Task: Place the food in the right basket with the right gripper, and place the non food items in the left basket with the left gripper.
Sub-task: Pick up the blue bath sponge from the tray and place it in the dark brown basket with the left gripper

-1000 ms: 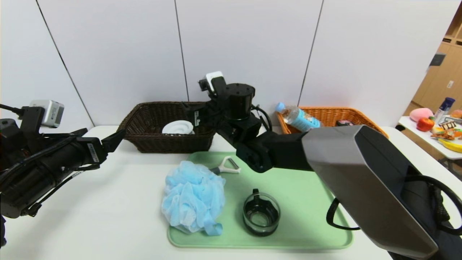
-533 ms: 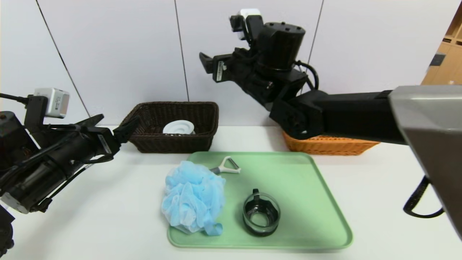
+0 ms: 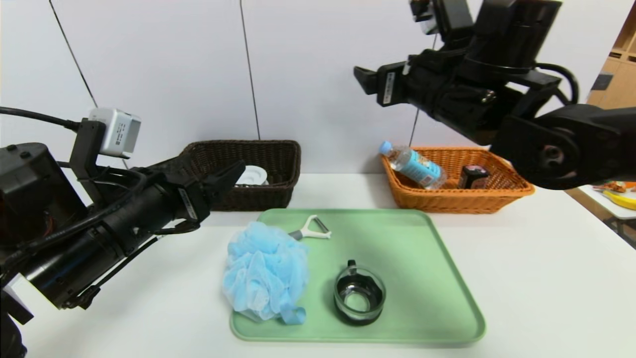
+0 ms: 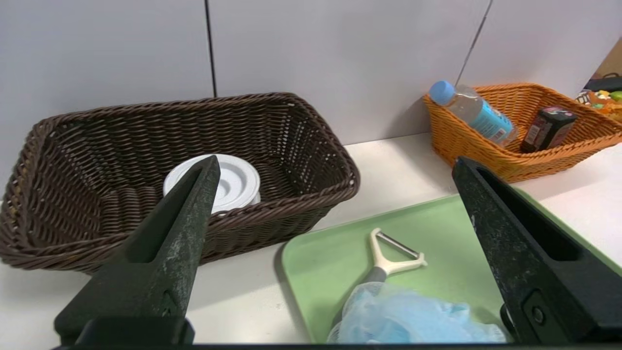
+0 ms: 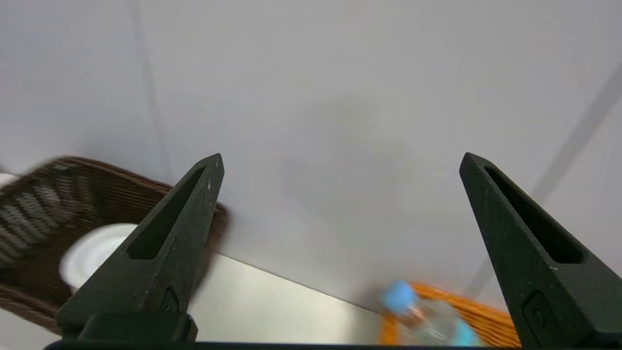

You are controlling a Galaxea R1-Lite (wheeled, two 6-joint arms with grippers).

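Observation:
The water bottle [image 3: 412, 165] and the black box [image 3: 472, 176] lie in the orange-tan right basket [image 3: 516, 186]. My right gripper [image 3: 367, 82] hangs open and empty high above that basket's left end. The round white container [image 3: 251, 175] sits in the dark brown left basket [image 3: 278, 196]. On the green tray [image 3: 432, 278] lie the blue pouf [image 3: 266, 271], the peeler [image 3: 313, 228] and the glass cup [image 3: 359, 294]. My left gripper [image 3: 216, 166] is open and empty, in the air left of the tray and in front of the brown basket. In the left wrist view the peeler [image 4: 388, 257] and pouf [image 4: 413, 321] lie ahead of its fingers.
Both baskets stand against the white wall at the back of the white table [image 3: 546, 258]. A side table [image 3: 618, 199] with toy food shows at the far right edge.
My right arm has risen and swung right, away from the brown basket, and its jaws have spread wider. The orange basket's contents are uncovered. My left gripper has advanced rightward toward the tray.

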